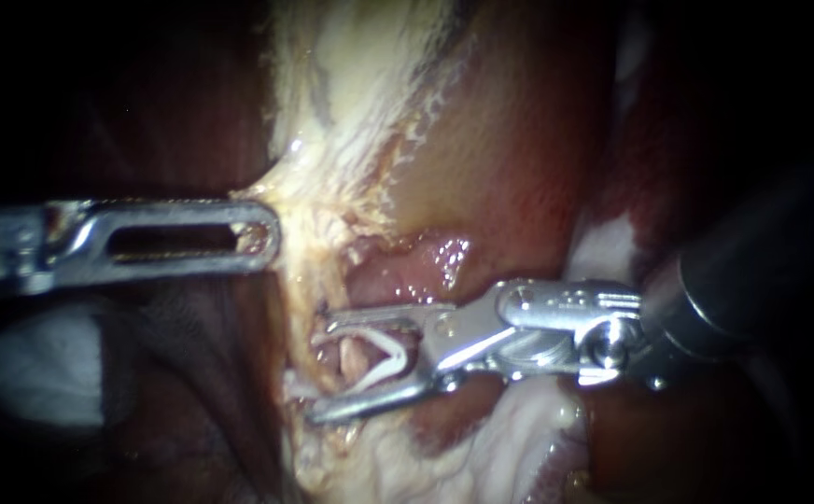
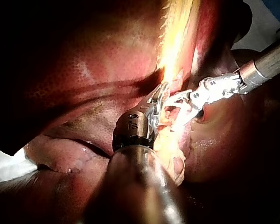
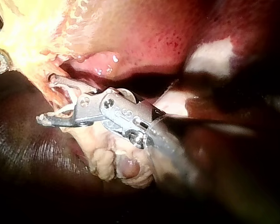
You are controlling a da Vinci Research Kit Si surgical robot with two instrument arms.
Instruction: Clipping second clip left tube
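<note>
Your right instrument (image 1: 325, 371) has its jaws spread wide. They carry an open white clip (image 1: 394, 352) between them, each jaw bearing on one leg of it, so the clip is loaded but not closed. The clip's two legs straddle the tube (image 1: 355, 360), which runs from far to near between them, just left of the clip's hinge. The right wrist view agrees, with a jaw to either side of the strand. You look to be at the placing stage: the tube sits inside the clip, and what is left is to seat it fully, squeeze it closed and release. No other clip shows clearly on the tube, so I cannot tell how this one lies against any neighbour. The tube itself is a thin, pale pink, moist strand, bared of most fat, with ragged yellowish shreds beside it. To the left and a little farther off, your left instrument (image 1: 259, 239) has its slotted jaws closed on the edge of the pale fatty tissue (image 1: 351, 112), which is drawn to a point there. To the right lies the red liver (image 1: 528, 159).
</note>
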